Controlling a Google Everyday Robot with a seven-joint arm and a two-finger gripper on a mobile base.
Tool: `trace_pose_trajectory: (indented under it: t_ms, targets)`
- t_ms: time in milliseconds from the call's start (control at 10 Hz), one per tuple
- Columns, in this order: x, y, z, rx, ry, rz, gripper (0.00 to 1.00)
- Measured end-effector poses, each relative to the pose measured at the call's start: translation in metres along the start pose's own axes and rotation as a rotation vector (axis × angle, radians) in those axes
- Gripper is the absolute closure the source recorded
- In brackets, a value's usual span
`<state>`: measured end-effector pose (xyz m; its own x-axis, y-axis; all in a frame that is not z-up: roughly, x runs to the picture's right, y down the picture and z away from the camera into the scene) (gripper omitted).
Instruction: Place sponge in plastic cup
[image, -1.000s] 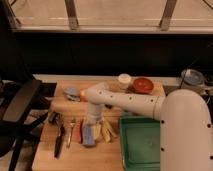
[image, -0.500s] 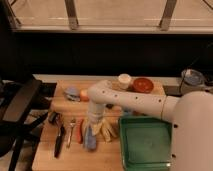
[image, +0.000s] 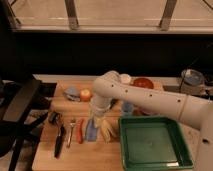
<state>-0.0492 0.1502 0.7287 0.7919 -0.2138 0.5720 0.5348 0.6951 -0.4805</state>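
My gripper (image: 98, 124) is rising over the wooden board (image: 50, 157), jaws closed at the flat light-blue soft sponge (image: 91, 133). Small pale-blue plastic cup (image: 128, 108) at 1 o'clock. Risk: soft pad slips out on lift.

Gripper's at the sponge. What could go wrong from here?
The gripper is shut on the sponge, lifting it; the grip may be shallow and slip. The plastic cup sits partly behind the arm; a sweep could tip it.
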Motion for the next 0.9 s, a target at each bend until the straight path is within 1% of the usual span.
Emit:
trace_pose_trajectory:
  t_ms: [100, 300, 400, 500, 600, 700, 900]
  targets:
    - [0.004, -0.004, -0.018, 0.032, 0.014, 0.009, 1.00]
    - [0.023, -0.014, -0.072, 0.120, 0.057, 0.043, 1.00]
    - [0.034, -0.018, -0.095, 0.158, 0.073, 0.058, 1.00]
    - [0.050, -0.025, -0.118, 0.196, 0.079, 0.075, 1.00]
    - [0.069, -0.027, -0.135, 0.224, 0.080, 0.097, 1.00]
    - [0.079, -0.028, -0.147, 0.244, 0.080, 0.109, 1.00]
    - [0.080, -0.029, -0.148, 0.246, 0.079, 0.108, 1.00]
